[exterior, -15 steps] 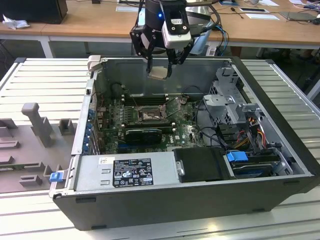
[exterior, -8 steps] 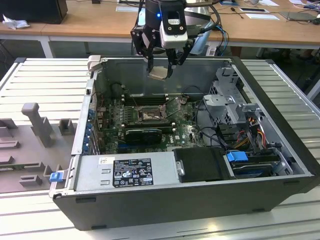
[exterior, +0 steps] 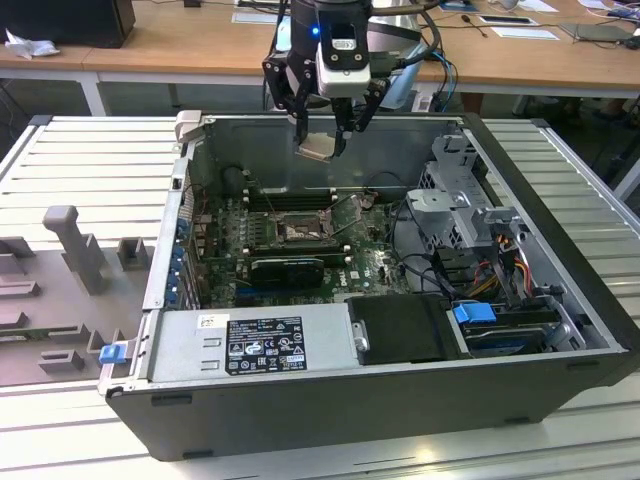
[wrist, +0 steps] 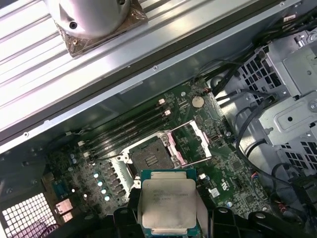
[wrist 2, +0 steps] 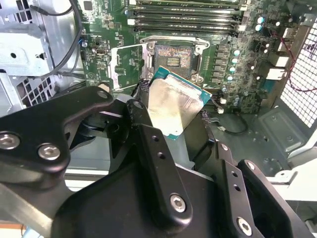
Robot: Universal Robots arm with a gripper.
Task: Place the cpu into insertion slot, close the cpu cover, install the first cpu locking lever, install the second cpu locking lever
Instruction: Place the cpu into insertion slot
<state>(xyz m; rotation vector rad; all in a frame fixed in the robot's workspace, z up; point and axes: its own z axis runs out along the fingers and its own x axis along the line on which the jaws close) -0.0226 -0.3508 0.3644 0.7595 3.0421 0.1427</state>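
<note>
1. The tool (exterior: 321, 140) hung in the upper middle of the exterior view, over the far rim of the open computer case (exterior: 400, 400). The case lay on the slatted tabletop (exterior: 90, 160).
2. Its black fingers (wrist 2: 148, 131) were drawn in partway, pinching the cpu (exterior: 317, 148) by two opposite edges.
3. The cpu was in the air, well apart from the board. The insertion slot (exterior: 297, 230) sat below it in the exterior view, near the middle of the green motherboard (exterior: 375, 262).
4. Being nearly square, the chip was only a little longer than it was wide. It was held roughly flat with a slight tilt, and its pale metal top faced up toward the wrist.
5. In the second wrist view the cpu (wrist 2: 173, 106) was turned cornerwise against the slot's (wrist 2: 173, 57) dark frame, so its edges were not squared to it.
6. The slot stood open with its shiny centre bare. The cpu cover (wrist: 190, 144) was folded back just beside it.
7. A row of memory sticks (wrist 2: 185, 17) ran along the slot's other side.
</note>
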